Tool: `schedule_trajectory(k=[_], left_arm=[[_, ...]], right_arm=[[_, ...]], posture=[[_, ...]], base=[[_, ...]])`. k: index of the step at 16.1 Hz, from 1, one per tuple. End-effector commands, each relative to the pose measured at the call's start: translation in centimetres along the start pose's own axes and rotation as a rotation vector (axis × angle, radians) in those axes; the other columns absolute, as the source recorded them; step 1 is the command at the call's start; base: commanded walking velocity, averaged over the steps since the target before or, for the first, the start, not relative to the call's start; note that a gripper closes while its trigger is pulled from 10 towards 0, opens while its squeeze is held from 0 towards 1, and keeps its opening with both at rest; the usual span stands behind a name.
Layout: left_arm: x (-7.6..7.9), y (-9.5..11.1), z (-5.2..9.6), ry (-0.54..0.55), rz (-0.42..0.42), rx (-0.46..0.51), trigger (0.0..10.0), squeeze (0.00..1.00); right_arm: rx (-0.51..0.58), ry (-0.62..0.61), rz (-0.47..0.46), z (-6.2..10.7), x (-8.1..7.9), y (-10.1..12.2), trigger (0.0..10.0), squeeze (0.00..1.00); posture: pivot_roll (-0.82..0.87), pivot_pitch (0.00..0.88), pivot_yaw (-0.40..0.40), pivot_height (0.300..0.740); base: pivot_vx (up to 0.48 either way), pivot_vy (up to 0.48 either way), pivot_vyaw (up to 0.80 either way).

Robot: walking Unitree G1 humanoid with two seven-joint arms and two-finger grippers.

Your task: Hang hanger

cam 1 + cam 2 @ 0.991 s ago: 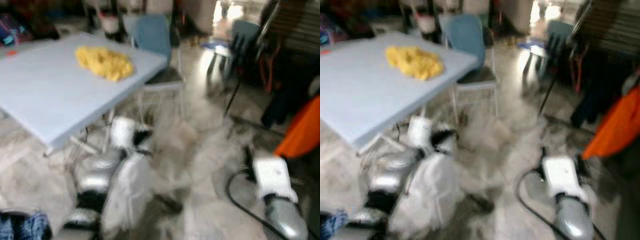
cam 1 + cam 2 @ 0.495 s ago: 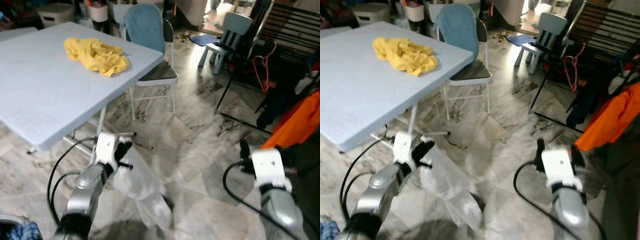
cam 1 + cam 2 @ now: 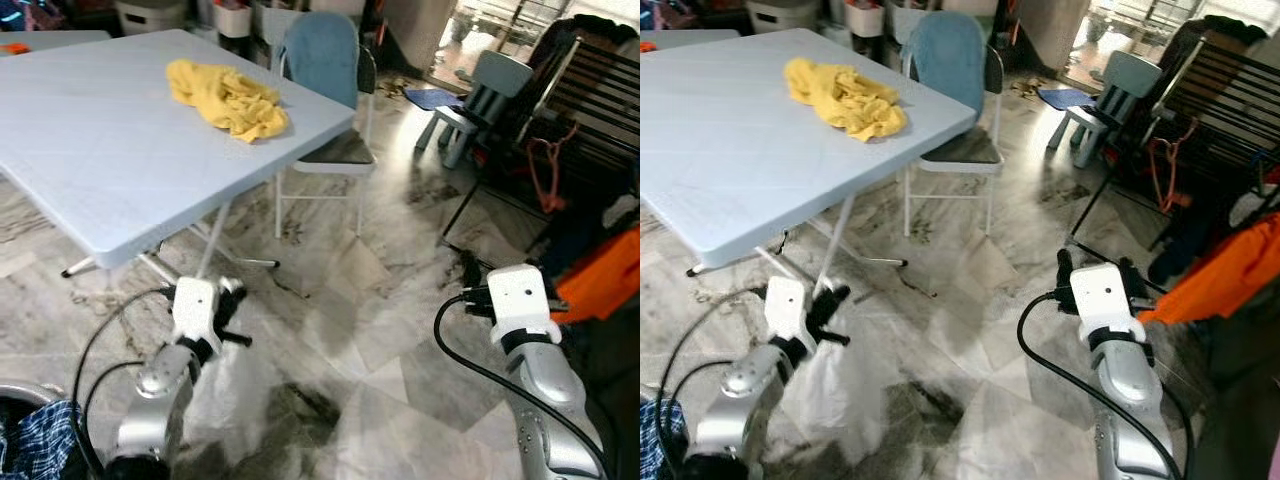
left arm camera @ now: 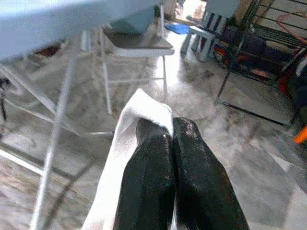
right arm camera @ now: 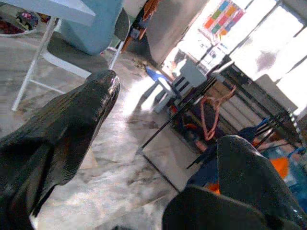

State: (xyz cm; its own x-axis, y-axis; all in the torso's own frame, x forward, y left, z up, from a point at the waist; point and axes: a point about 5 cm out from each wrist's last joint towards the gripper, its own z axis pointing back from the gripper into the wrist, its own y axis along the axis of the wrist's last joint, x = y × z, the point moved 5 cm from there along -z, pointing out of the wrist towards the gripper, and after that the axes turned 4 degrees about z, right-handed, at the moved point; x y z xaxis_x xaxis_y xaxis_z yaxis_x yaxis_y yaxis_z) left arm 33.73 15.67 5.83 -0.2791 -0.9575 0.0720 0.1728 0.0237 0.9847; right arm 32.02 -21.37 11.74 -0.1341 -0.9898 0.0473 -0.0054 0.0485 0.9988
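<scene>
My left gripper (image 4: 165,129) is shut on a white garment (image 3: 835,385), which hangs from it in the air beside the table leg. Whether a hanger is inside the garment cannot be told. The right gripper (image 5: 163,110) is held out on the right, open and empty. Ahead of it on the right stands a dark drying rack (image 3: 1215,85) with a red hanger (image 3: 1160,165) hooked on it. An orange garment (image 3: 1230,270) hangs at the rack's near end.
A pale blue table (image 3: 100,170) with a yellow cloth (image 3: 230,95) fills the left. A blue folding chair (image 3: 325,60) stands at its far corner and a small chair (image 3: 480,95) near the rack. Plaid cloth (image 3: 30,450) lies at the bottom left.
The whole picture has shifted and sharpened, so the camera moved. My left gripper still holds the white garment, now hanging lower; the right gripper stays open.
</scene>
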Motion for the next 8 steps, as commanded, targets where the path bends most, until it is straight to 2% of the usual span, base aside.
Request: schedule_trajectory(k=[1,2,5,7,8], left_arm=[[0.7,1.8,-0.6,-0.021,-0.024,0.066,10.0,0.0],[0.1,2.3,-1.0,-0.014,-0.042,0.064,10.0,0.0],[0.3,2.3,-1.4,-0.033,-0.045,0.051,10.0,0.0],[1.2,2.3,-2.1,-0.077,-0.051,0.035,10.0,0.0],[2.3,2.5,-2.9,-0.131,-0.071,0.023,10.0,0.0]], right_arm=[[-0.008,-0.038,-0.008,0.1,1.0,-0.2,10.0,0.0],[-0.042,-0.052,-0.05,0.8,0.6,-1.4,10.0,0.0],[-0.059,-0.081,-0.068,1.7,0.7,-2.2,10.0,0.0],[-0.058,-0.128,-0.083,2.3,1.4,-2.5,10.0,0.0],[-0.064,-0.178,-0.106,2.9,2.2,-3.0,10.0,0.0]], posture=[[0.22,0.0,-0.183,0.74],[0.2,0.0,-0.158,0.74],[0.17,0.0,-0.121,0.74],[0.13,0.0,-0.069,0.74],[0.12,0.0,-0.035,0.74]], base=[[0.0,0.0,0.0],[0.0,0.0,0.0],[0.0,0.0,0.0],[0.0,0.0,0.0],[0.0,0.0,0.0]])
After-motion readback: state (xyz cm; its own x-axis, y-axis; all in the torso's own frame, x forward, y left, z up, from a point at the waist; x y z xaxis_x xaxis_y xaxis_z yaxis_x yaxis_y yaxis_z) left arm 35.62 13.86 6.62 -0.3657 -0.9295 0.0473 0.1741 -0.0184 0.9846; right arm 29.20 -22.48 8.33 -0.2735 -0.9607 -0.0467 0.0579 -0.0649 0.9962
